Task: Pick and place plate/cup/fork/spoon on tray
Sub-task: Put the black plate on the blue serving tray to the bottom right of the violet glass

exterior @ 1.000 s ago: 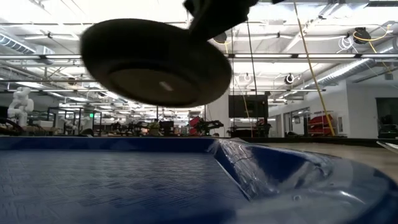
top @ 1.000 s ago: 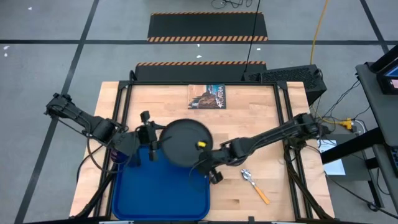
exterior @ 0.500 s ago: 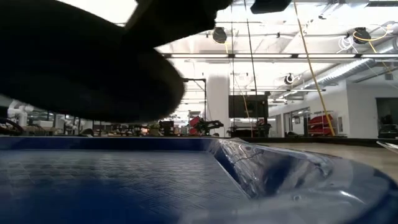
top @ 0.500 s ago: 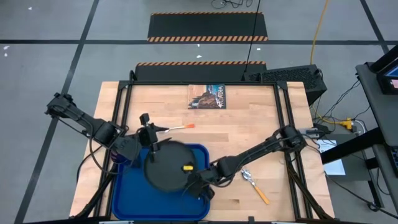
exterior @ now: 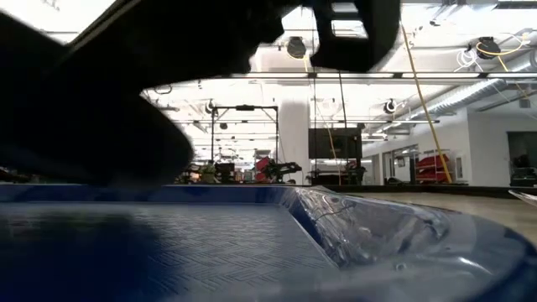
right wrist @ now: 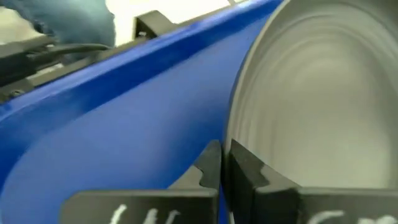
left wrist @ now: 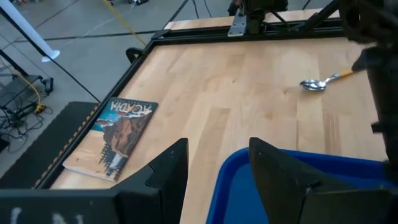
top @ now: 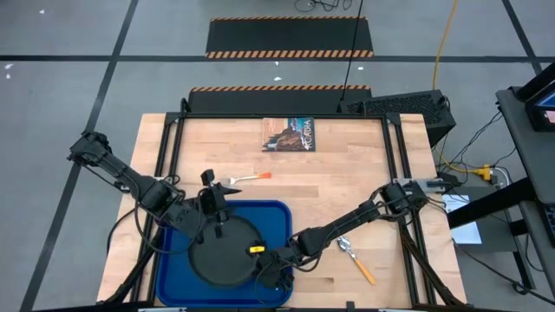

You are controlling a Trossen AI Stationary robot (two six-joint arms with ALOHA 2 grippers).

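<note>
**Plate going down on the tray**

The big blue tray (top: 178,277) sits at the table's front. The round black plate (top: 217,251) is over it, low. The right gripper (top: 264,264) pinches its rim tight. Next, I think, it must let go gently. The left gripper (top: 211,192), fingers apart, waits nearby.

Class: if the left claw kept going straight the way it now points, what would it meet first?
Probably nothing close. In its wrist view the open left claw points over the tray rim, across bare table. The spoon and booklet lie off to either side; depth is uncertain.
</note>
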